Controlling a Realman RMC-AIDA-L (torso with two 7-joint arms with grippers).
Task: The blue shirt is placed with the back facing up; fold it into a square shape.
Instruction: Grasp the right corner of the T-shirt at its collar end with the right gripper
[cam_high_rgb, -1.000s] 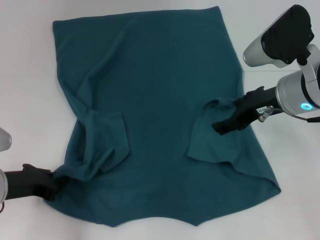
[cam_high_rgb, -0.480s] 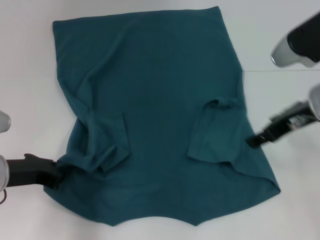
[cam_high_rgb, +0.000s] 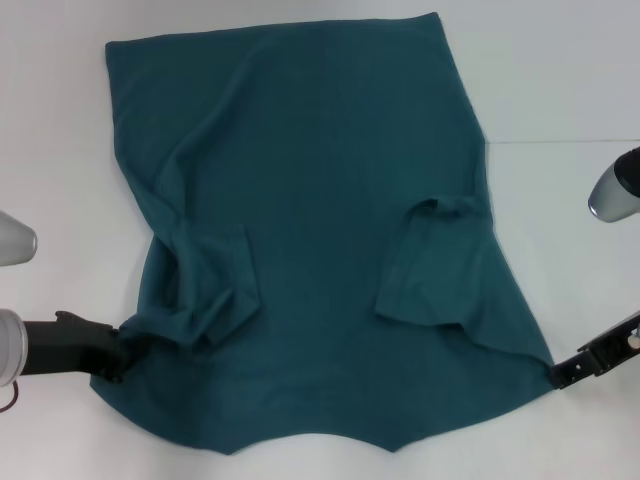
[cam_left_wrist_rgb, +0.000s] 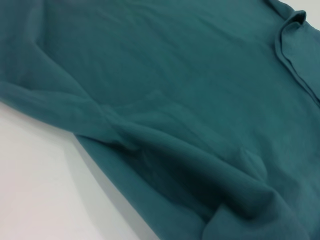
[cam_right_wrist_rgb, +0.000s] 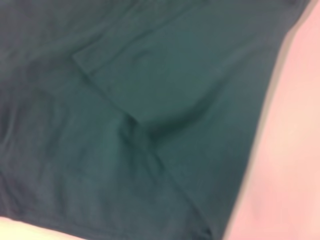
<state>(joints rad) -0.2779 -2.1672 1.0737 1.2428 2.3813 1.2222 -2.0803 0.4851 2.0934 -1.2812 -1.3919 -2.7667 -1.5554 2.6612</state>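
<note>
Counter (cam_high_rgb: 60, 120): white, bare around the cloth, carrying everything in the head view.

Shirt (cam_high_rgb: 320, 200): the blue shirt lies spread flat across the middle of the counter, plain side up, hem toward the far edge and neckline toward the robot. Both short sleeves are already turned inward onto the body, the left one (cam_high_rgb: 210, 290) rumpled, the right one (cam_high_rgb: 435, 260) flatter.

How it handles: soft, light, limp cloth; it will sag and drag when lifted, and creases such as those near the left sleeve will carry into the fold unless pulled taut. I judge it not slippery and not fragile.

Where to hold: the two near corners at the shoulders, pinched at the very edge so only the layers meant to move come up, then lifted together and carried toward the hem.

Left gripper (cam_high_rgb: 112, 358): low at the shirt's near left corner, touching the bunched edge; its fingers look closed onto the cloth, though the dark tip blends into the fabric and I cannot be sure.

Right gripper (cam_high_rgb: 562, 372): at the near right corner, just beside the tip of the cloth; whether its fingers are apart or together cannot be told.

Stage: sleeves in, lengthwise fold not yet made.
</note>
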